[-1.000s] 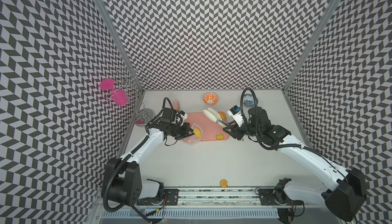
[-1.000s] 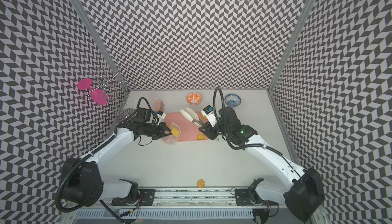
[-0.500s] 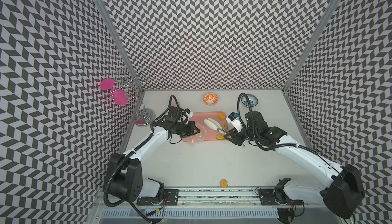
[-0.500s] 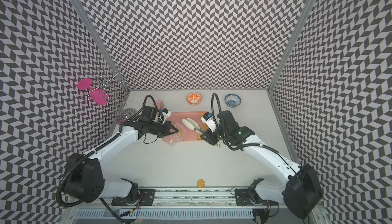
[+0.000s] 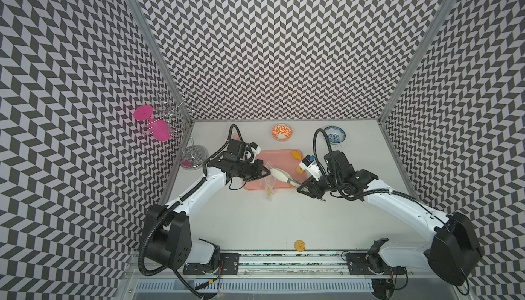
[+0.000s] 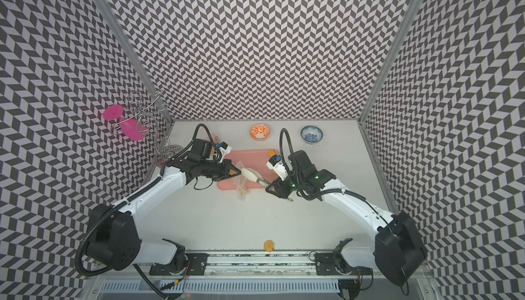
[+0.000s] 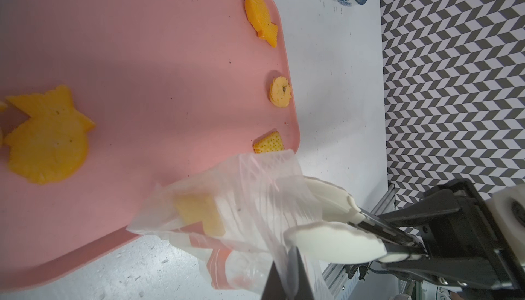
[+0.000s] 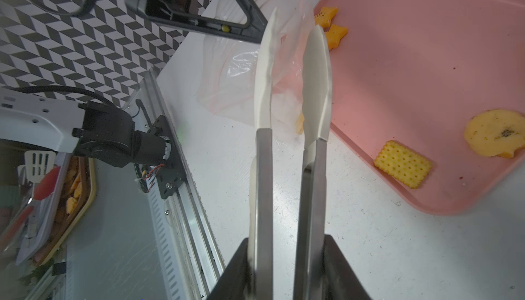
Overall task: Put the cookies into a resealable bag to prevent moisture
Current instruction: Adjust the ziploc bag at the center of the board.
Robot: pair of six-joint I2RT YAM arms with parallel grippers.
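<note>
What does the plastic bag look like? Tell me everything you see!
The plastic bag is clear, thin and crinkly, with a pinkish zip strip. The left gripper pinches its top edge, so it droops over the edge of the pink tray. One yellow cookie shows inside. The white tips of the tongs reach its mouth.
</note>
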